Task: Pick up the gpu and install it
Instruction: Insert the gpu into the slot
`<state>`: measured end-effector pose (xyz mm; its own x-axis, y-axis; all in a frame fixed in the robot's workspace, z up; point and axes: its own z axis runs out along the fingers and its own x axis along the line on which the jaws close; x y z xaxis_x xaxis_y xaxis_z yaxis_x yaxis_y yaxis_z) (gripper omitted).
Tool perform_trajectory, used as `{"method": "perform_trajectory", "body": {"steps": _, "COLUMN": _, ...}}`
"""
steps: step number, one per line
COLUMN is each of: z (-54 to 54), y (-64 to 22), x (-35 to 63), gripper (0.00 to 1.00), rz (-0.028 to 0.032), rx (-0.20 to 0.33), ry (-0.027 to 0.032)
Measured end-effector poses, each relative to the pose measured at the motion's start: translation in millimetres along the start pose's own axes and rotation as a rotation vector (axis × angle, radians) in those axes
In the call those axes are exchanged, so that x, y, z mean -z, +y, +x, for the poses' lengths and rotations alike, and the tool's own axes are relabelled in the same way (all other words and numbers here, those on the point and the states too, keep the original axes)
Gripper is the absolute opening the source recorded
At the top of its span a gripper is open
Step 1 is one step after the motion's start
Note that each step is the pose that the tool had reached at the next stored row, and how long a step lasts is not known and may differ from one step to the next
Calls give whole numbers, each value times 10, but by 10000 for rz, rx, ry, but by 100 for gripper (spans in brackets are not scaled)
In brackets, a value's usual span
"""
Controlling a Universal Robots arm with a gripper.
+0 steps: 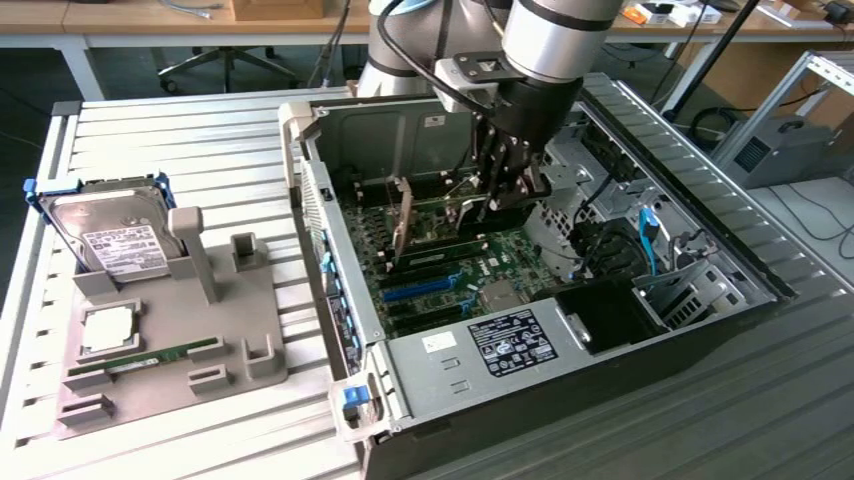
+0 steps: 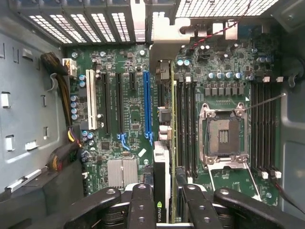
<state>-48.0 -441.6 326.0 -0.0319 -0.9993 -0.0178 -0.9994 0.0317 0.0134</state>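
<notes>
- Jaws closed on the gpu (image 2: 161, 191), pinching its upper edge from both sides. The card is seen edge-on between the fingers (image 2: 141, 205), with the green logo facing the wrist camera.
- The upright hold makes sense: the contact edge points down at the motherboard (image 2: 124, 143), square to the slots, no tilt visible.
- gpu sits just beside the blue slot (image 2: 147, 105), on the CPU socket (image 2: 224, 136) side, with its long axis parallel to the slots. Its far end points at the rear slot covers (image 2: 95, 24), which is where a bracket would belong.
- Can't tell whether the bottom edge is in a slot or just above it, because the card itself hides that line.
- Exterior view: arm (image 1: 547, 40) reaches straight down into the open case (image 1: 387, 130). The case lies on its side with the board facing up, which gives vertical access.
- Towards the exterior view's left, outside the case, a grey fixture (image 1: 174, 380) sits on the table (image 1: 174, 130). The hard drive (image 1: 114, 240) and memory stick (image 1: 140, 357) are parked in it, well apart from the jaws.
</notes>
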Motion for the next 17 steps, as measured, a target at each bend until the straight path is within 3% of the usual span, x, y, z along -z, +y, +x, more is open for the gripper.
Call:
{"method": "perform_trajectory", "body": {"steps": 6, "z": 1, "y": 4, "x": -34, "gripper": 28, "rz": -1, "rx": 0, "ry": 3}}
{"method": "perform_trajectory", "body": {"steps": 12, "z": 4, "y": 113, "x": -40, "gripper": 28, "rz": 0, "rx": 0, "ry": 0}}
{"method": "perform_trajectory", "body": {"steps": 17, "z": 60, "y": 133, "x": -39, "gripper": 28, "rz": 0, "rx": 1, "ry": 0}}
